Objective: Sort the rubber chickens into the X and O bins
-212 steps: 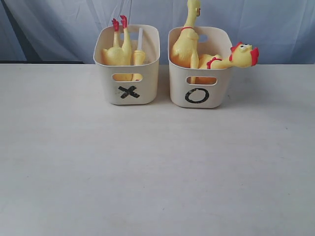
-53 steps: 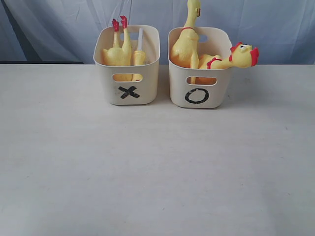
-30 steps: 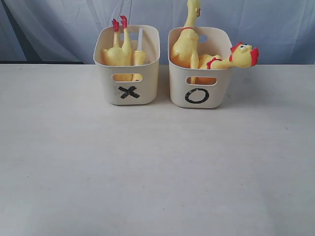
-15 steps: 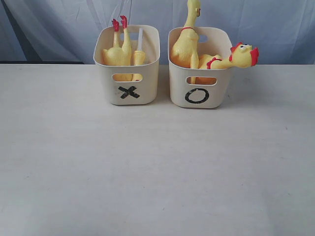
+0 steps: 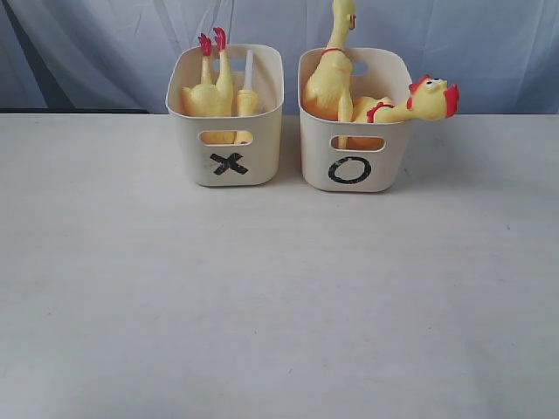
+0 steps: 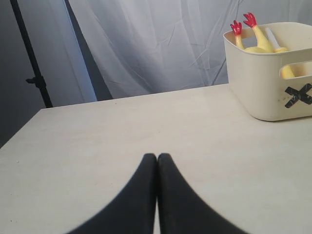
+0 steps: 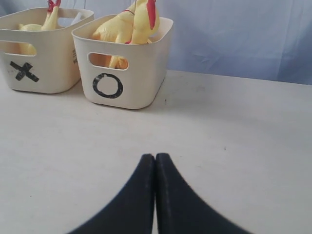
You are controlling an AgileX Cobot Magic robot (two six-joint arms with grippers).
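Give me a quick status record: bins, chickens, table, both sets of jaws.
X bin: on the left, holds one chicken, red feet up
pale stick: in the X bin beside that chicken, cannot tell what it is
O bin: on the right, holds two chickens
first chicken: neck standing up above the rim
second chicken: head hanging out over the right rim
table: no chicken lying loose in view
left jaws: shut, holding nothing
right jaws: shut, holding nothing
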